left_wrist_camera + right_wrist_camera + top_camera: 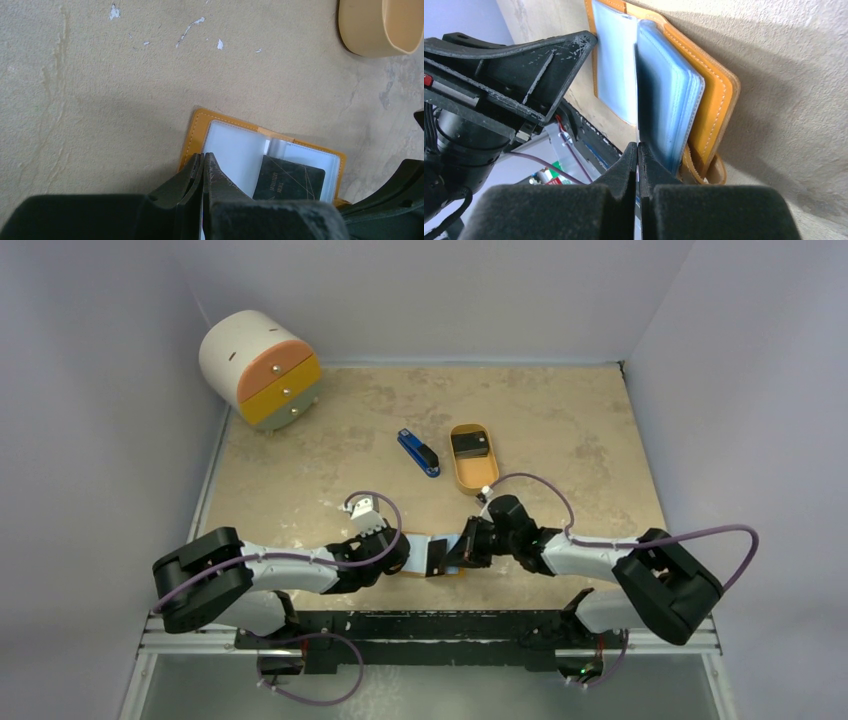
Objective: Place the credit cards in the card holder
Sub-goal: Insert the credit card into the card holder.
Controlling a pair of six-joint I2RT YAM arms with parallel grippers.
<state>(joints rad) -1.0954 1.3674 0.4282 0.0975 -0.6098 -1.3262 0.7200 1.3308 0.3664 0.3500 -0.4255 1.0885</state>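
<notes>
the card holder (194, 132) lies open at the table's (560, 420) near edge, little margin on its near side, bare tabletop on its far side up to the oval tray (473, 476). i see my right gripper (638, 146) pinched tight on a dark credit card (287, 180) standing over the clear sleeves (671, 95); my left gripper (202, 159) is closed too, tips on the left page.

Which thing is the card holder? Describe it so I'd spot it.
At the near edge of the table, between the left gripper and right gripper, the card holder lies open. It is flat, orange and stitched, with clear plastic sleeves, unlike the walled oval tray farther back.
</notes>
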